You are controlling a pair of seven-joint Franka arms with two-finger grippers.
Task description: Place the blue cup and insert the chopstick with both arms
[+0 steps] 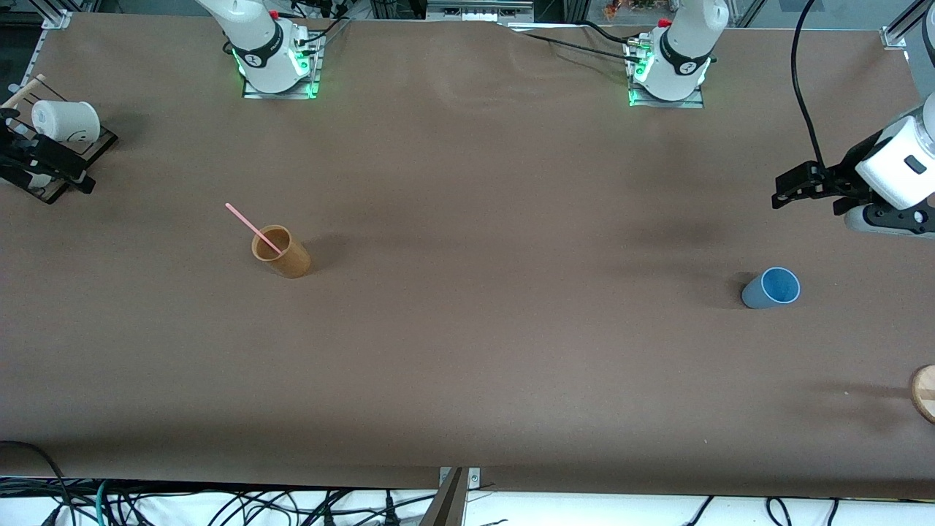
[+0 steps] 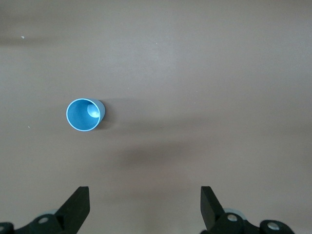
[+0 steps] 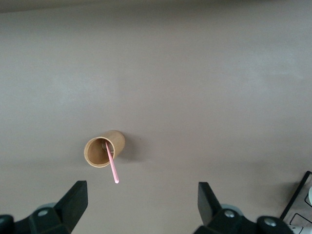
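The blue cup (image 1: 771,287) stands upright on the brown table toward the left arm's end; it also shows in the left wrist view (image 2: 84,115), empty. The pink chopstick (image 1: 252,229) leans in the tan brown cup (image 1: 282,252) toward the right arm's end, and its top sticks out; both show in the right wrist view, chopstick (image 3: 111,165) and cup (image 3: 103,148). My left gripper (image 1: 783,191) hangs open and empty high above the table beside the blue cup (image 2: 145,195). My right gripper (image 1: 69,175) is open and empty at the table's end, well away from the brown cup (image 3: 141,192).
A white cup (image 1: 66,120) lies on a black rack (image 1: 98,142) at the right arm's end, its corner showing in the right wrist view (image 3: 298,204). A round wooden piece (image 1: 924,393) sits at the table's edge at the left arm's end. Cables hang below the near edge.
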